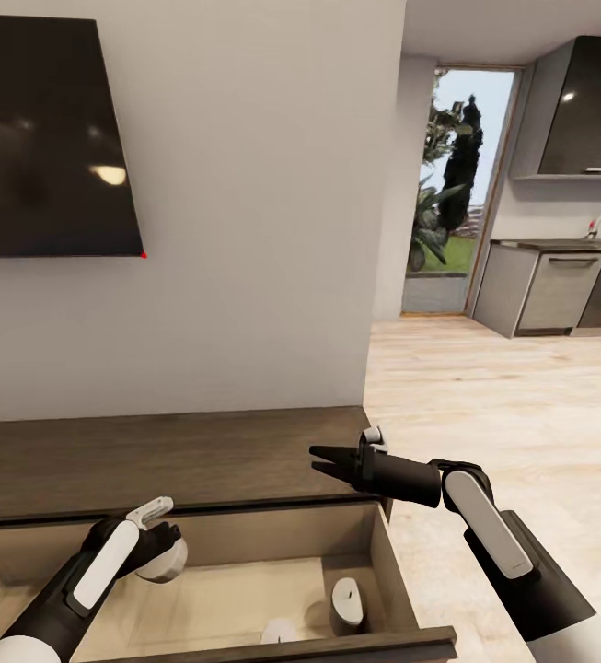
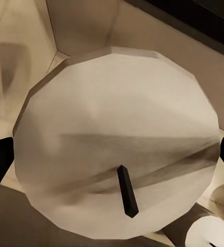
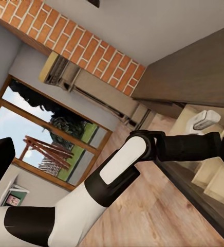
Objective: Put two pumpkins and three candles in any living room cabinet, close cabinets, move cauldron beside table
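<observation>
Inside the open cabinet [image 1: 199, 460] drawer, your left gripper [image 1: 157, 543] clamps the third candle [image 2: 117, 149] while two candles [image 1: 347, 600] already lie near right, your right gripper [image 1: 323, 460] hovers nearly closed and empty; pumpkins, cauldron remain.

I count three candles in all. One [image 1: 165, 560] sits between the fingers of my left end effector [image 1: 157, 543] over the open drawer; the left wrist camera shows it [image 2: 117, 149] close up with its dark wick. A second candle [image 1: 347, 600] stands on the drawer floor near the right wall. A third [image 1: 279, 632] pokes up at the drawer's front edge, mostly cut off, so I take it for a candle from its pale rounded top alone.

I see one cabinet [image 1: 153, 460], with one drawer pulled out. Two end effectors are in sight, left and right [image 1: 321, 460]. One dark screen [image 1: 42, 138] hangs on the wall.
</observation>
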Tool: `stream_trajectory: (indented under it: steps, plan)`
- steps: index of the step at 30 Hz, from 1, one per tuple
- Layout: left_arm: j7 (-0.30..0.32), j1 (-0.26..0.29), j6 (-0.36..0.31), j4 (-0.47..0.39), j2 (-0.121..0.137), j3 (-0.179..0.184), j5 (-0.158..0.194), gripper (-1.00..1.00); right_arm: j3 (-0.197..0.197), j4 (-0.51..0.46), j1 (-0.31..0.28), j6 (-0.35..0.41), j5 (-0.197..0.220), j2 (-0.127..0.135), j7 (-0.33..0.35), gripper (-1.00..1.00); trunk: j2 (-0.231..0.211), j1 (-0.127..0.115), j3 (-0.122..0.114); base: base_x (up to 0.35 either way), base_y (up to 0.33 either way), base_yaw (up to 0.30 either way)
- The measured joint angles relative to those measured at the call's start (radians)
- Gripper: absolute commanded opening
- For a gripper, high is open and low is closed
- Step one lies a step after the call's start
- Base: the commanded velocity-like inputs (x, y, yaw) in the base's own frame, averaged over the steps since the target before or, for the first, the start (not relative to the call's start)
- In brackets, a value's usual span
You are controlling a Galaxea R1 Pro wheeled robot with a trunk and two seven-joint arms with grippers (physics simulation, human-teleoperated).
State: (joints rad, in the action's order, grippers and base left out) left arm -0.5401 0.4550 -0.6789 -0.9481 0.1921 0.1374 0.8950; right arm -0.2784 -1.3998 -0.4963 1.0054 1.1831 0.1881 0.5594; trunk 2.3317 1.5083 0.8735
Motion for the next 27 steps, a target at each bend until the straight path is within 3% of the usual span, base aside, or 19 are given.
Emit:
stream_trajectory:
  steps: [27]
  plan:
    - [0.000,0.000,-0.001,-0.002,0.000,0.000,0.001,-1.00,0.000,0.001,0.000,-0.037,-0.006,0.000,0.003,1.00,0.168,0.092,0.079,0.000,0.000,0.000]
